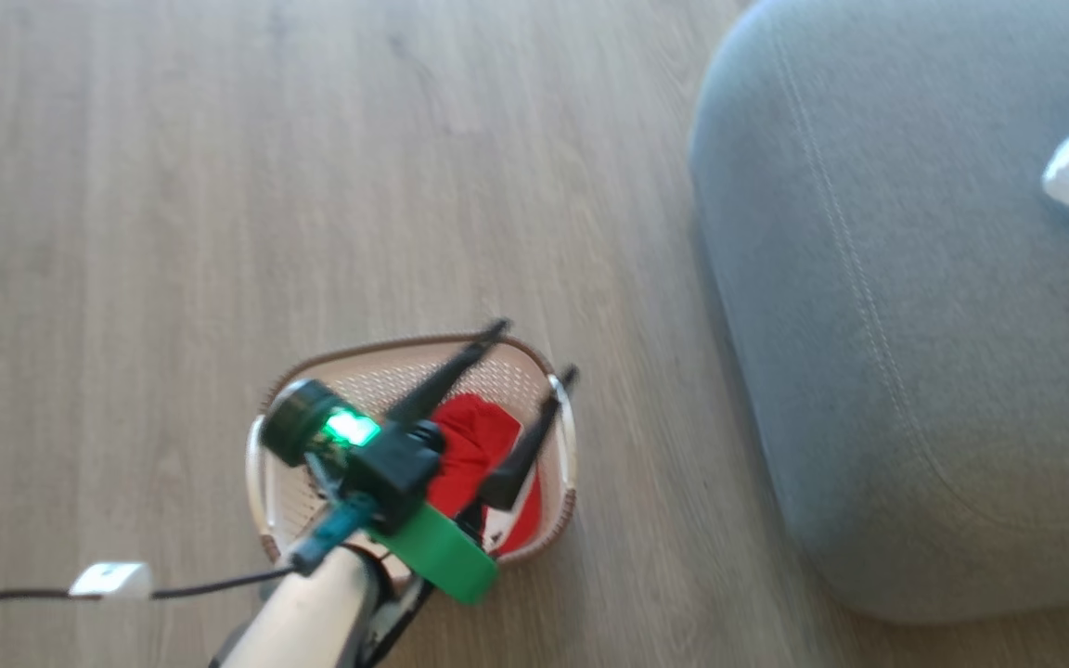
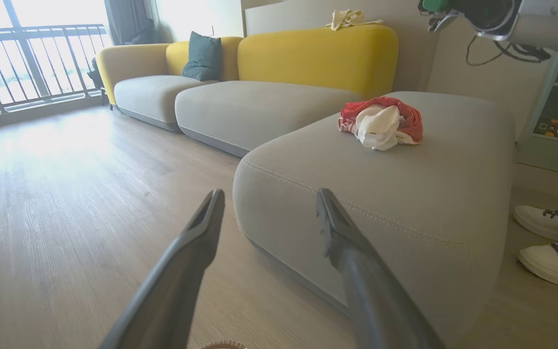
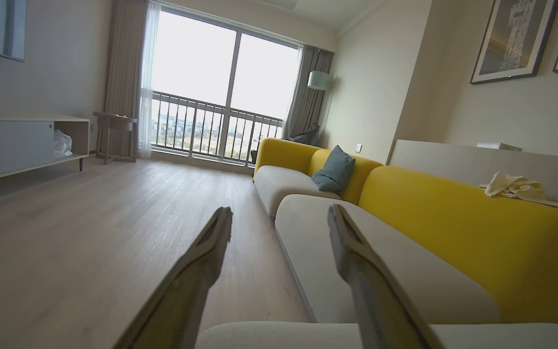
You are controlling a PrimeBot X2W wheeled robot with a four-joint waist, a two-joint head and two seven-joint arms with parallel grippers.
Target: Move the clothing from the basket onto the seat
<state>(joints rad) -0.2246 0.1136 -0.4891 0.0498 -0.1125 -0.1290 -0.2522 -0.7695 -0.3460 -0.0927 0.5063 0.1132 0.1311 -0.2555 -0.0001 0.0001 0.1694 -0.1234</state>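
Looking down, you have one red and white bundle lying on the grey seat. Red clothing lies in the basket, right under your left gripper, whose fingers are wide apart and hold nothing. Your right gripper is wide and holds nothing too. I think one piece is left to move.

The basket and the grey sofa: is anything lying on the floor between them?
No. In the head view, the wood floor between the basket and the seat is bare.
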